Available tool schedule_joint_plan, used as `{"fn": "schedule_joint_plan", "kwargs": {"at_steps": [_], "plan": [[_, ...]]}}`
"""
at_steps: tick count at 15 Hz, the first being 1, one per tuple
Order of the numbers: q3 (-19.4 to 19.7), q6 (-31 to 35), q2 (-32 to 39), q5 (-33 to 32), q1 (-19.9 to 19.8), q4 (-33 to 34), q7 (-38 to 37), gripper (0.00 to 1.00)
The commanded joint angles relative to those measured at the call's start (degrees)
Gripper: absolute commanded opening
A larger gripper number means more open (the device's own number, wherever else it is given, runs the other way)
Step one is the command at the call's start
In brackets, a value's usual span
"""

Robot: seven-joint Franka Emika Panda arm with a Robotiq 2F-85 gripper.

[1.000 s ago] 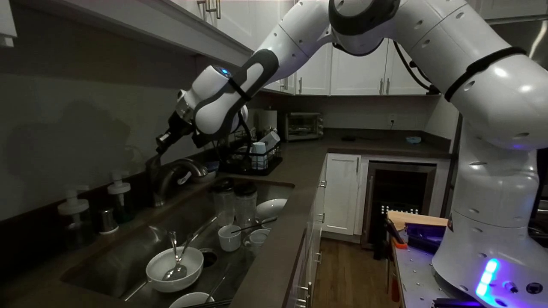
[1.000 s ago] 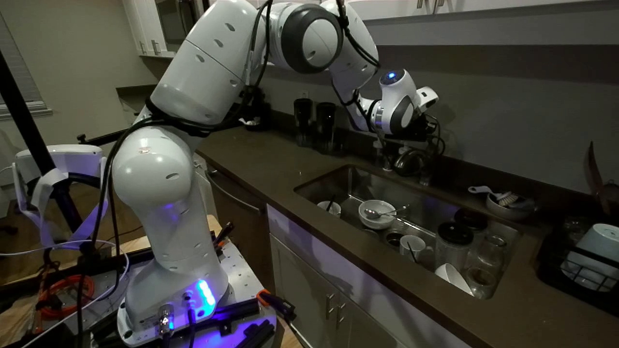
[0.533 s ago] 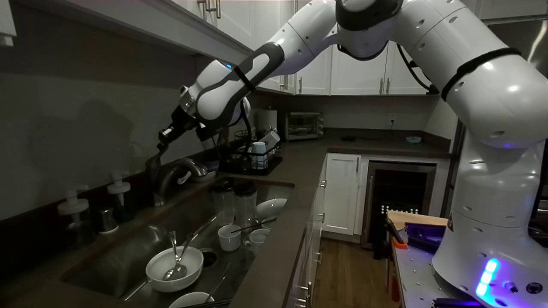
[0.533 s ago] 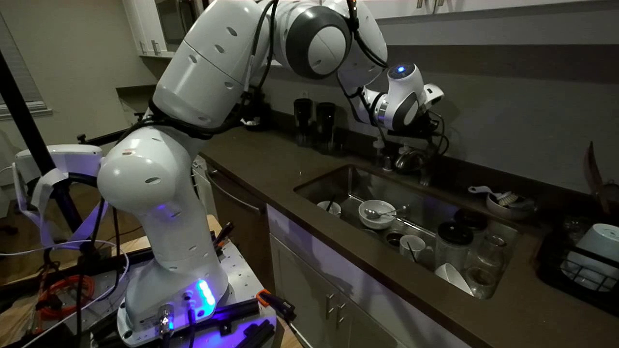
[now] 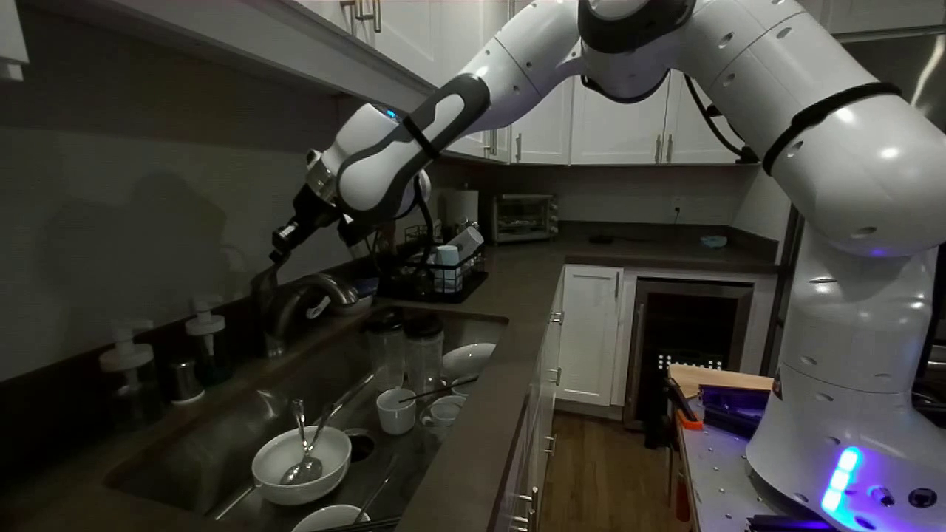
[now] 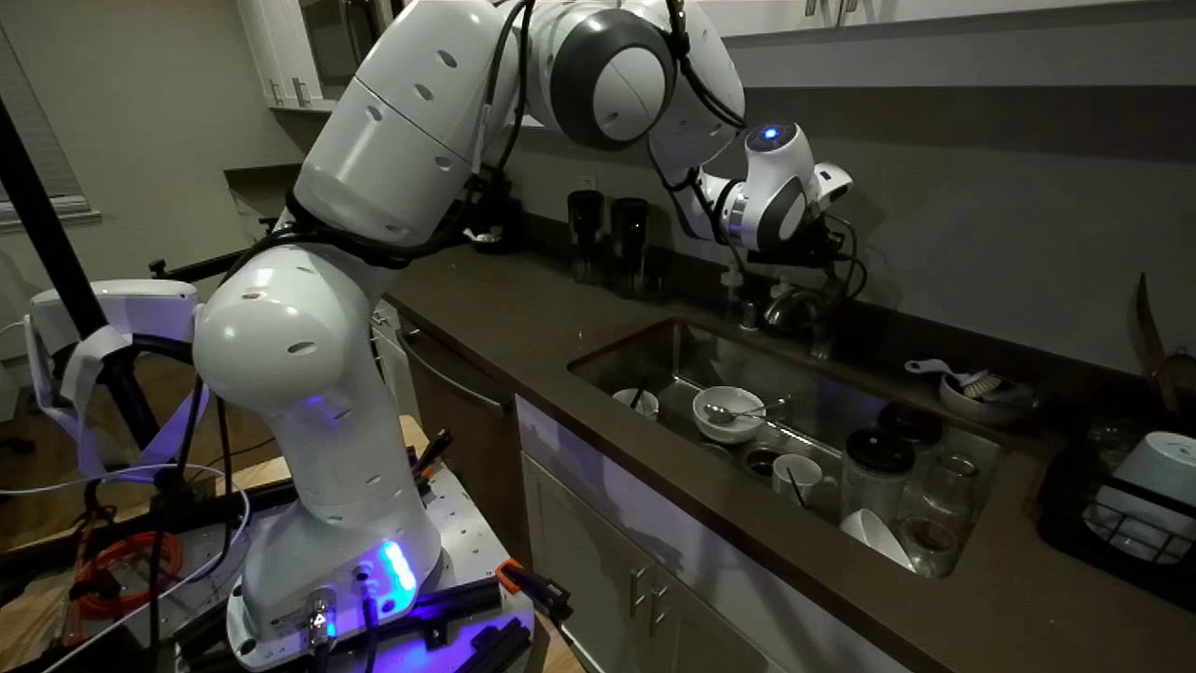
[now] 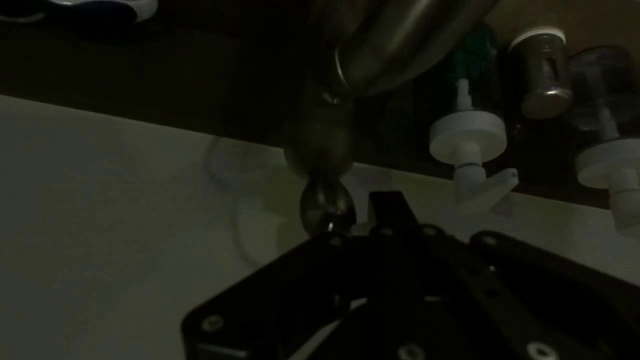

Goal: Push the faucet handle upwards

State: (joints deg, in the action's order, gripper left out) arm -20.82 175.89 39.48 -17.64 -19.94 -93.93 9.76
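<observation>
The faucet handle [image 7: 327,205] shows in the wrist view as a rounded silvery lever end beyond the faucet body [image 7: 320,142]. In an exterior view the handle [image 5: 264,283] is a dark shape rising behind the curved spout [image 5: 314,287]. My gripper [image 7: 387,202] looks shut and empty, its fingertips just beside the handle in the wrist view. In an exterior view the gripper [image 5: 278,256] is at the handle's upper end; whether they touch is unclear. In the other exterior view the gripper [image 6: 832,262] is dark above the spout [image 6: 790,308], and the handle cannot be made out.
White-capped pump bottles [image 7: 467,135] and a small metal shaker [image 7: 542,75] stand beside the faucet. The wall [image 5: 133,222] is close behind it. The sink [image 6: 645,336] holds bowls, cups and lidded jars. A dish rack [image 5: 451,284] stands on the counter.
The arm has shifted slightly: in an exterior view the wrist moved right and up, then a little back left. No clear movement of the handle shows.
</observation>
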Motion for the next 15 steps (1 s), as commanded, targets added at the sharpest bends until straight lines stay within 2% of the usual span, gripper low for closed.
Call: {"fn": "schedule_joint_plan", "kwargs": {"at_steps": [1,7,8,15], "plan": [[2.0,-1.8,-1.9,-1.2,2.3,-0.7,-0.2,0.00],[2.0,-3.5,-3.4,-0.5,3.2,-2.3,-0.3,0.00],[4.8,-3.5,-4.3,4.0,5.9,-2.9,2.2,0.00],[11.2,-7.5,-6.1,7.2,11.1,-4.5,1.2,0.00]]}}
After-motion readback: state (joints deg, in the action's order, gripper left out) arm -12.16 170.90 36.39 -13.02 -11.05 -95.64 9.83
